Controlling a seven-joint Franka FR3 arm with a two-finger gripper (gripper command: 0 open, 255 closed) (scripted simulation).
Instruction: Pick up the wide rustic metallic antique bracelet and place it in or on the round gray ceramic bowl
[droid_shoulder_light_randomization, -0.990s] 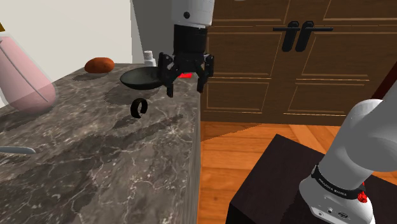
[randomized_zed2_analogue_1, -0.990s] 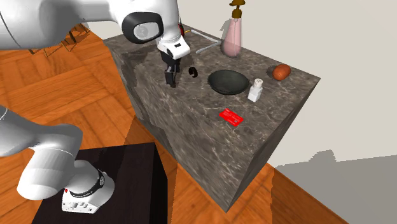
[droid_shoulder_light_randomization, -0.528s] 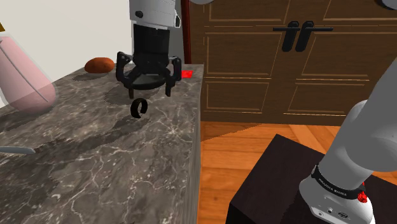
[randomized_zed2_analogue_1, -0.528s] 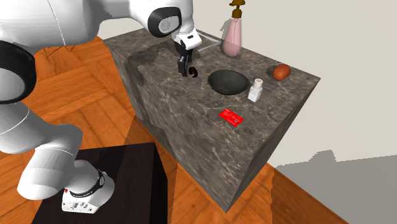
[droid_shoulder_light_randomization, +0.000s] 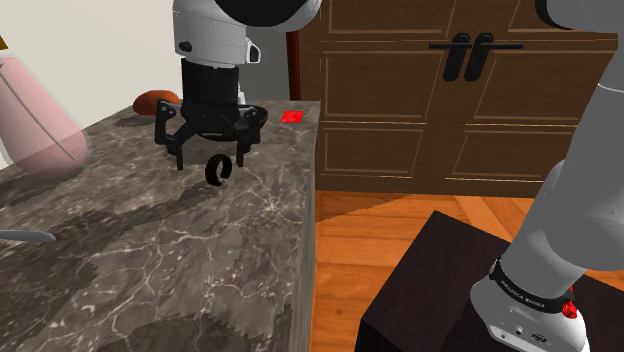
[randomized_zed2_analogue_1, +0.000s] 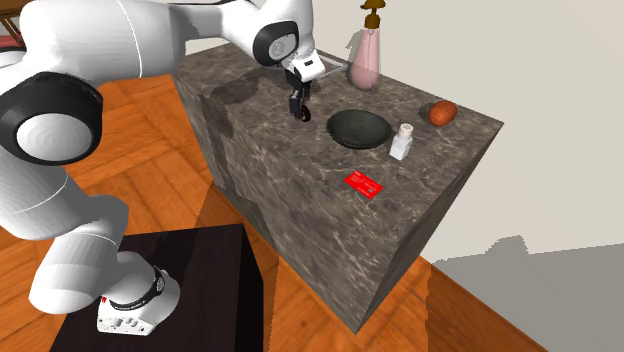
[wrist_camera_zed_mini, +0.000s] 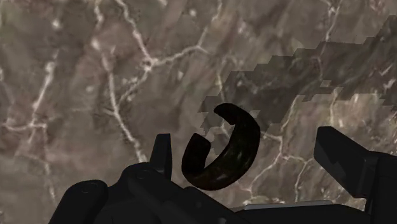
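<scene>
A home kitchen is taking shape here: a dark marble counter (droid_shoulder_light_randomization: 200, 270) is standing on an orange plank floor (droid_shoulder_light_randomization: 370, 235), facing panelled brown cupboard doors (droid_shoulder_light_randomization: 400, 95) with black handles (droid_shoulder_light_randomization: 468, 55). A pink pump bottle (randomized_zed2_analogue_1: 366, 58) is sitting near the countertop's wall-side edge.

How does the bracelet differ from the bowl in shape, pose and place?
The bracelet is an open C-shaped band; the bowl is a closed round dish. The bracelet stands on edge; the bowl sits flat. The bracelet is between the fingers of the open gripper, not touched; the bowl is apart from it. Both are dark and rest on the counter.
</scene>
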